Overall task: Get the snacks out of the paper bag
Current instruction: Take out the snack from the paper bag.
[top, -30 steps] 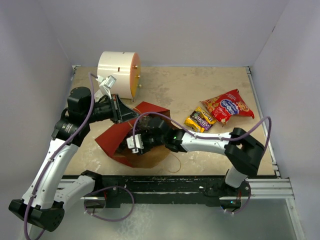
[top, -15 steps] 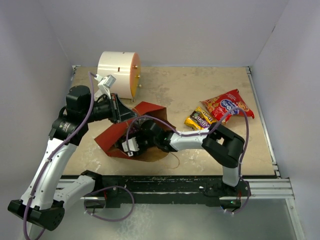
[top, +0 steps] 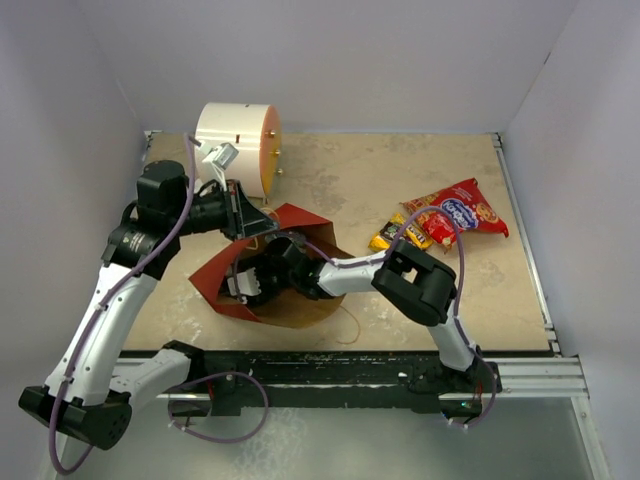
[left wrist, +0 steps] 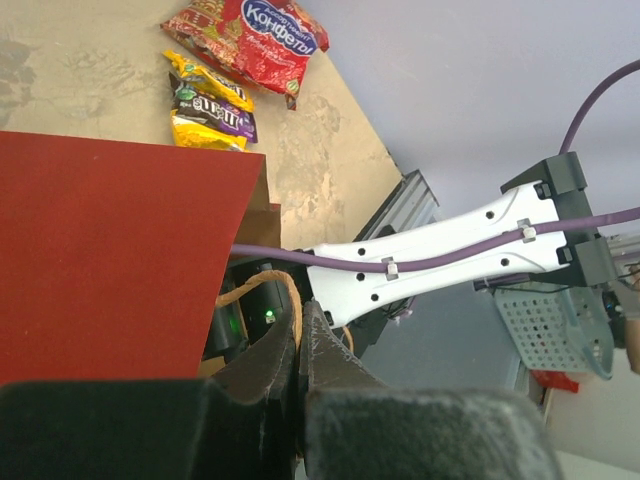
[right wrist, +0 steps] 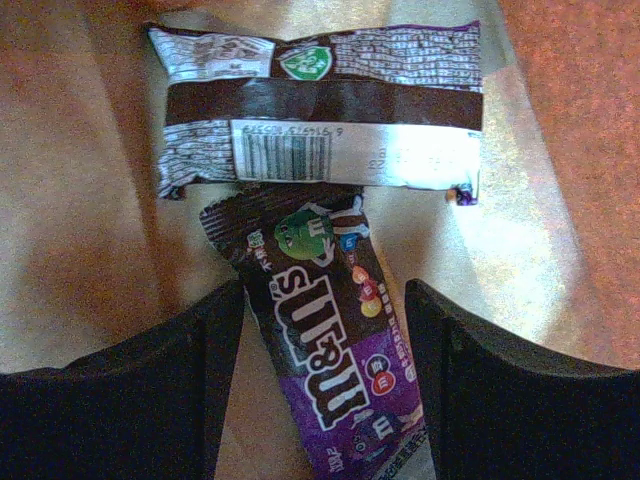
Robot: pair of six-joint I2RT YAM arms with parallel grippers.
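Lying between the spread fingers of the right gripper (right wrist: 322, 300), a brown-purple packet (right wrist: 335, 350) rests inside the paper bag (top: 212, 278). A silver-brown packet (right wrist: 320, 115) sits just beyond the fingertips. The left gripper (left wrist: 298, 345), pressed together, pinches the bag's cord handle. The grasp looks at hand: next, close squarely across the crinkly packet, then withdraw.

We read "Конфеты" in white on the blue oval of the red bag (left wrist: 262, 35), which lies toward the right edge of the bench (left wrist: 80, 90). Just beside it, the yellow-purple packet (left wrist: 210, 100) carries "m&m's". Inside the paper bag (right wrist: 80, 200), the brown-purple packet (right wrist: 325, 340) also reads "m&m's", seen sideways. The silver packet (right wrist: 320, 110) touching it bears a barcode and a green shield emblem. We cannot read its digits or fine print.
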